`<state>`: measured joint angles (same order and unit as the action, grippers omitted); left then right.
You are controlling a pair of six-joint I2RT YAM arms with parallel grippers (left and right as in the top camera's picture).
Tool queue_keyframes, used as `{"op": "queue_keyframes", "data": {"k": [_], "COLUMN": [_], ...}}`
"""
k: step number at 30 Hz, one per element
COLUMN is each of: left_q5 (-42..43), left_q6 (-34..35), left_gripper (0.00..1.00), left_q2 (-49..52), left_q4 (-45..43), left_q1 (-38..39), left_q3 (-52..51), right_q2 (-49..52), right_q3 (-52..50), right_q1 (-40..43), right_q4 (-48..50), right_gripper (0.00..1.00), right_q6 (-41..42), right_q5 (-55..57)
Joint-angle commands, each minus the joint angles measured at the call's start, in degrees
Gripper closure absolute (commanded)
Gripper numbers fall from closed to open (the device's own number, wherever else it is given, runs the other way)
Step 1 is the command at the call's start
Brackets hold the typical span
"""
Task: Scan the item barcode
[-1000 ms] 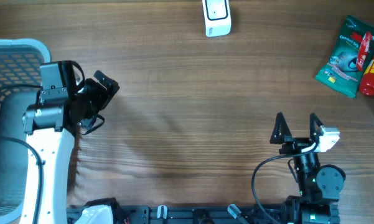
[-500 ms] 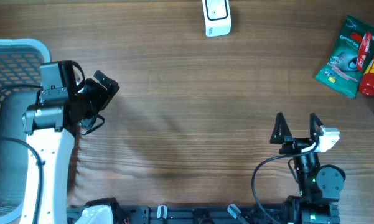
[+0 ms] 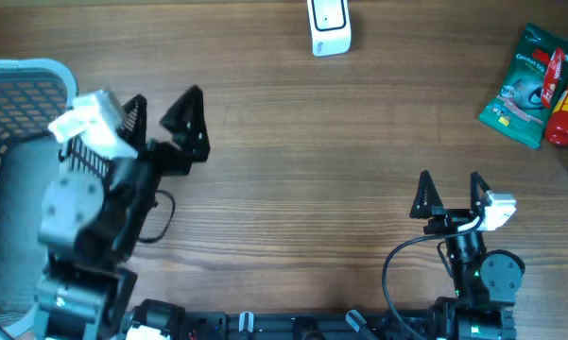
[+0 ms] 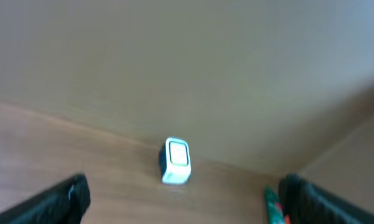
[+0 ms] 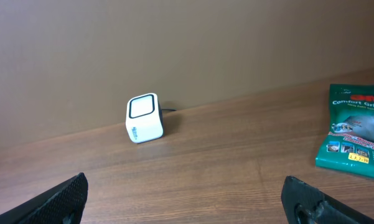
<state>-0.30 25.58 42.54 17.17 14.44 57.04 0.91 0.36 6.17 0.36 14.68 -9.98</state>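
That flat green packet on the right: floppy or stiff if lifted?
The green packet looks thin and flat, so probably light, perhaps bending slightly. It lies flush on the table, so its edge may be hard to catch.

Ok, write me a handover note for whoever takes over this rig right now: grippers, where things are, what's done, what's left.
Left gripper: open, empty, beside the basket at the table's left, facing the scanner.
Right gripper: open, empty, near the front edge, right side.
Scanner stands mid far edge.
Green packet and red and yellow bottle lie far right, untouched.
Done: nothing picked up, so apparently no scan.
Left: pick an item, probably with the nearer right arm, and show its barcode to the scanner.
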Motion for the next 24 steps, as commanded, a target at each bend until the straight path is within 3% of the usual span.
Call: {"op": "queue_keyframes", "data": {"k": [1, 9, 15, 24], "left_q5": [3.8, 9.9, 9.7, 6.8], "left_q6": [-6.4, -8.8, -10.8, -12.1], "left_gripper": [0.0, 0.0, 0.0, 0.0], "left_q2": [-6.9, -30.5, -38.0, -42.4], "left_q4": [-7.9, -14.7, -24.3, -25.1], "left_q1": [-2.5, -7.6, -8.9, -12.4], "left_q3": [-11.6, -33.3, -46.5, -54.7], "right_q2": [-0.6, -0.6, -0.6, -0.6], "right_q3": [-0.1, -0.1, -0.1, -0.1], "right_q1": [-0.2, -0.2, -0.2, -0.2], "right_q4": [0.2, 0.2, 0.2, 0.2], "right_gripper": [0.0, 0.0, 0.0, 0.0], "right_q6": [-1.0, -1.0, -1.0, -1.0], "right_q5": [1.2, 1.2, 1.2, 1.2]}}
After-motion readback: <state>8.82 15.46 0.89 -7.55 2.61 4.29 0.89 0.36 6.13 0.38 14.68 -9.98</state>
